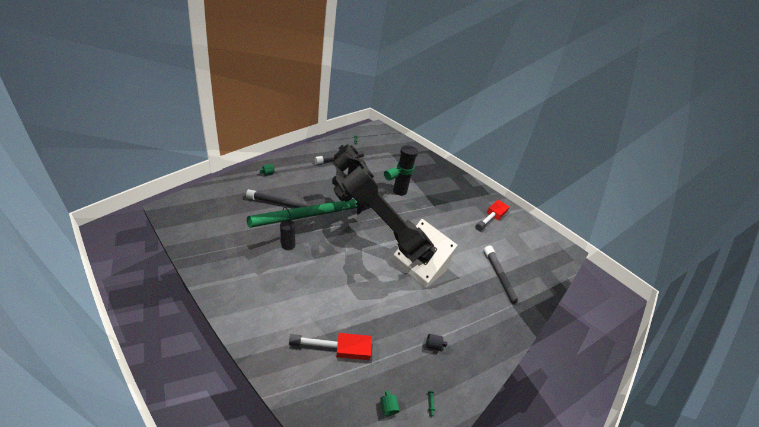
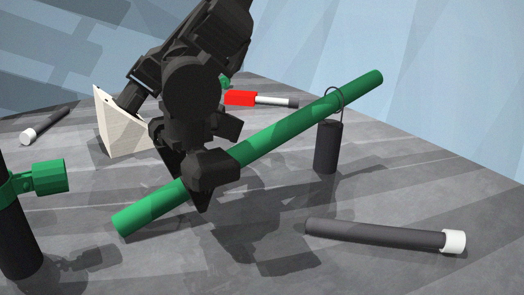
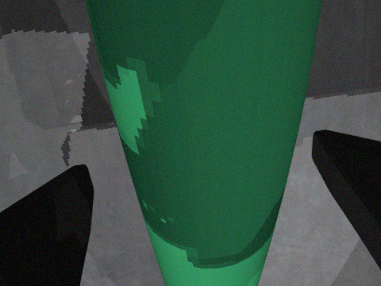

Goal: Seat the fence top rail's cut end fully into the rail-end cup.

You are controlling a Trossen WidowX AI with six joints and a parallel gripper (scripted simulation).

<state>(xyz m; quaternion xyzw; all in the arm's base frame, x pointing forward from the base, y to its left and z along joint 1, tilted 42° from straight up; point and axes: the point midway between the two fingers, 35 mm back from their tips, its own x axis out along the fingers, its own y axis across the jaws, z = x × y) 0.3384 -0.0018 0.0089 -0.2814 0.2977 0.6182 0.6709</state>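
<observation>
On worktop [image 1: 318, 297] [image 2: 403, 183], through one wire loop [image 1: 286, 207] [image 2: 332, 87] of two upright posts' smaller one [image 1: 287, 235] [image 2: 327, 146], one green rail [image 1: 313, 211] [image 2: 271, 137] [image 3: 214, 99], long axis sloping down toward the big post [image 1: 401, 184] [image 2: 18, 238], inside one spread end effector [image 1: 362, 210] [image 2: 189, 194] [image 3: 205, 160].

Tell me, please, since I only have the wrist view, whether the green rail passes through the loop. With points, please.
Observer: Yes, the green rail [image 1: 310, 212] [image 2: 289, 126] [image 3: 214, 139] runs through the wire loop [image 1: 287, 208] [image 2: 333, 87] above the short post [image 1: 287, 236] [image 2: 326, 146].
Operator: Thank you; is its other end in the cup?
Observer: No, that end lies outside and lower than the green cup [image 1: 391, 174] [image 2: 50, 177].
Operator: Where is the band?
Observer: The band [image 1: 406, 171] [image 2: 7, 193] circles the big post [image 1: 401, 184] [image 2: 20, 238].
</observation>
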